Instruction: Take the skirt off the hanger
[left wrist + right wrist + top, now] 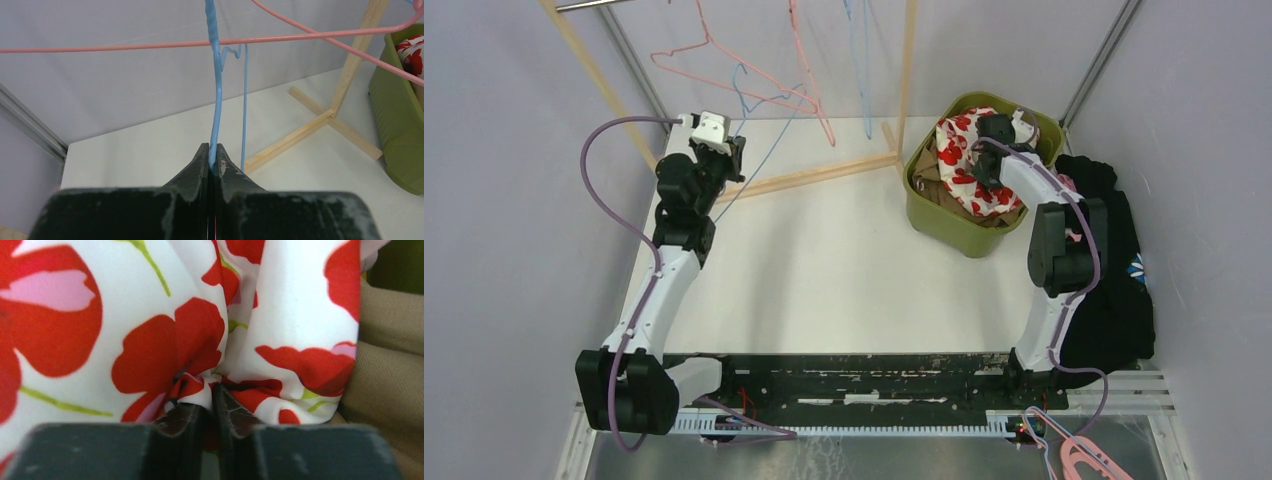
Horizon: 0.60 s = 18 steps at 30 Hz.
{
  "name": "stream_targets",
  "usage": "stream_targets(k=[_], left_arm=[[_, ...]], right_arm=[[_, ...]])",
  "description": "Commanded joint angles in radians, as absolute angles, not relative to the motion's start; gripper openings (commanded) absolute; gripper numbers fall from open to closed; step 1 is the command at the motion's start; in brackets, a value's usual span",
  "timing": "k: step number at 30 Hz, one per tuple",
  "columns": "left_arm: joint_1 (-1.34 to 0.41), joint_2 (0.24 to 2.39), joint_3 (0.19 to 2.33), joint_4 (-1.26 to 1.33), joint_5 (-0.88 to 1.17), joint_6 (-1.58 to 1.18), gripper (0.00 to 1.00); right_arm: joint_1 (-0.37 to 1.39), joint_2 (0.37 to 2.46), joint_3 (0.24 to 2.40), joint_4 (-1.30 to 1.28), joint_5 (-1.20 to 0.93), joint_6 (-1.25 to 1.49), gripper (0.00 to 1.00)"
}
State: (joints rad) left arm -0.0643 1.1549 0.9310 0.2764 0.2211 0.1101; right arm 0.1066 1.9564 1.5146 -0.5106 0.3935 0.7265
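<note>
The skirt (961, 150) is white with red flowers and lies in the green bin (944, 218) at the back right. My right gripper (987, 172) is down in the bin, shut on a fold of the skirt (210, 340). My left gripper (736, 150) at the back left is shut on the blue wire hanger (216, 105), which is off the rack with no garment on it. In the top view the blue hanger (769, 150) slants from my left gripper up towards the rail.
A wooden rack (824, 172) stands at the back with pink hangers (744, 85) on it. Tan cloth (390, 365) lies in the bin under the skirt. Dark clothes (1114, 290) are piled at the right edge. A pink hanger (1084, 458) lies at the near right.
</note>
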Motion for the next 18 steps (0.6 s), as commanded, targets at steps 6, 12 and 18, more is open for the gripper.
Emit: stream_targets(k=[6,12,18], left_arm=[[-0.064,1.094,0.942,0.305,0.130,0.163,0.03],[-0.064,1.072,0.953,0.273,0.072,0.117,0.03],[-0.064,1.075,0.965,0.252,0.003,0.065,0.03]], right_arm=[[0.160,1.823,1.509,-0.637,0.244,0.527,0.97],[0.181,1.585,1.483,-0.669,0.232,0.367,1.00],[0.196,1.499,1.540,-0.663,0.297,0.219,1.00]])
